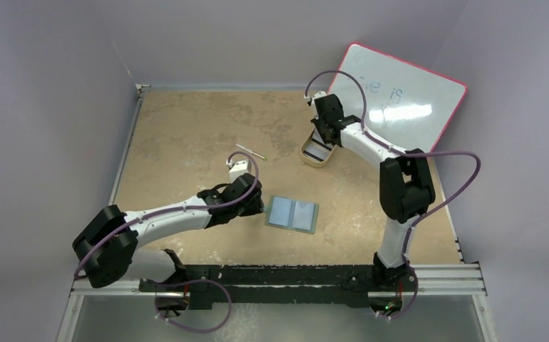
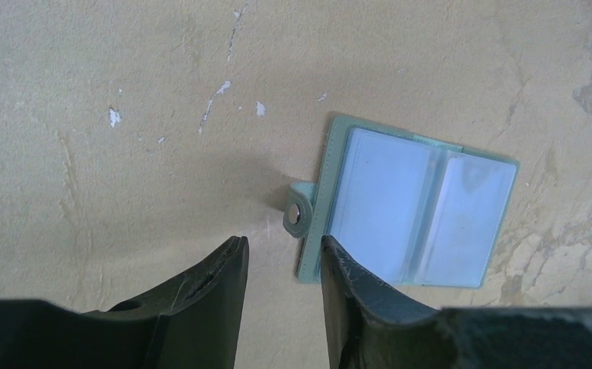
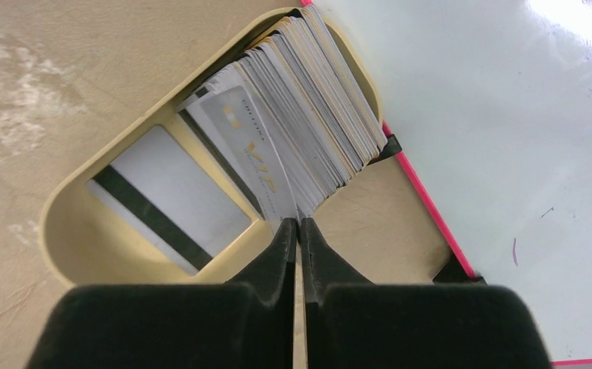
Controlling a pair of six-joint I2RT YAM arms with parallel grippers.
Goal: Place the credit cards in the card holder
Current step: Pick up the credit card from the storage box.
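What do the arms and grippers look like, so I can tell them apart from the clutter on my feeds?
The left arm and right arm both have white link shells with bulky black joints. A purple-grey cable loops along each. The left gripper and right gripper have dark matte fingers that taper to narrow tips, with no markings visible.

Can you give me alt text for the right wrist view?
The right gripper, closed, meets the lower edge of a leaning card in a stack of credit cards standing in a beige oval tray; another card lies flat in it. A pink-edged whiteboard is beside it.
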